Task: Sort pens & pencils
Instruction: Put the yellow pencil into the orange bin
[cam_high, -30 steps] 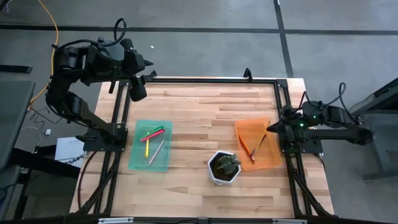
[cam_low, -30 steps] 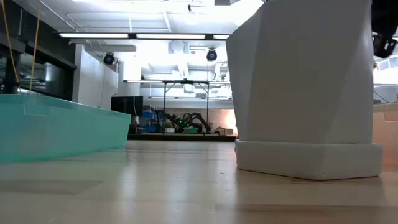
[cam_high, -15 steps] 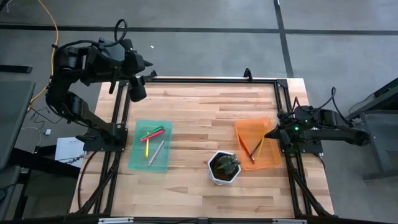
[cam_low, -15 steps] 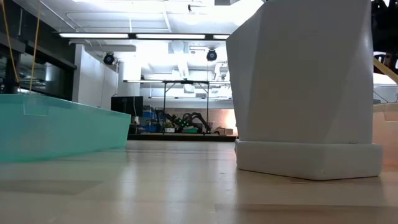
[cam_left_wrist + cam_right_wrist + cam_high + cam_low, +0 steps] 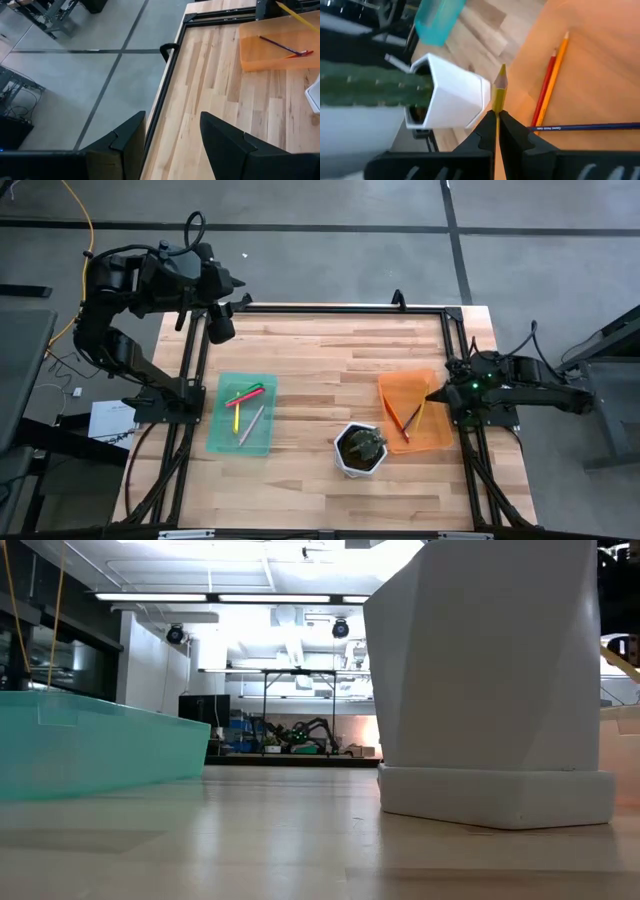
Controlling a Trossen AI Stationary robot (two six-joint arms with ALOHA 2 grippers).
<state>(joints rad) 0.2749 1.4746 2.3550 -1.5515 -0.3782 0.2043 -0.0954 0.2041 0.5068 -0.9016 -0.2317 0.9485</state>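
Observation:
Several pens (image 5: 246,405) in pink, green, yellow and grey lie in the teal tray (image 5: 222,442) at the left. An orange and a red pencil (image 5: 551,85) and a dark one (image 5: 592,128) lie flat in the orange tray (image 5: 437,438) at the right. My right gripper (image 5: 434,394) hangs over that tray's right side, shut on a yellow pencil (image 5: 498,92). My left gripper (image 5: 170,142) is open and holds nothing, raised beyond the table's far left corner (image 5: 222,320). My right gripper pinches the yellow pencil's shaft (image 5: 496,107) between its two fingers. The pencil lies crosswise to the fingers, its sharpened end (image 5: 501,70) sticking out from between them. The fingers come from the table's right side, slanting down. The pencil is lifted clear above the orange tray's floor.
A white faceted pot (image 5: 360,450) with a green plant stands near the front, just left of the orange tray; it fills the low view (image 5: 490,680). A black frame rail (image 5: 167,95) runs along the table's edges. Bare wood lies between the two trays.
My right gripper has sunk toward the orange tray and rolled about its own axis, staying shut on the yellow pencil, which has come down with it.

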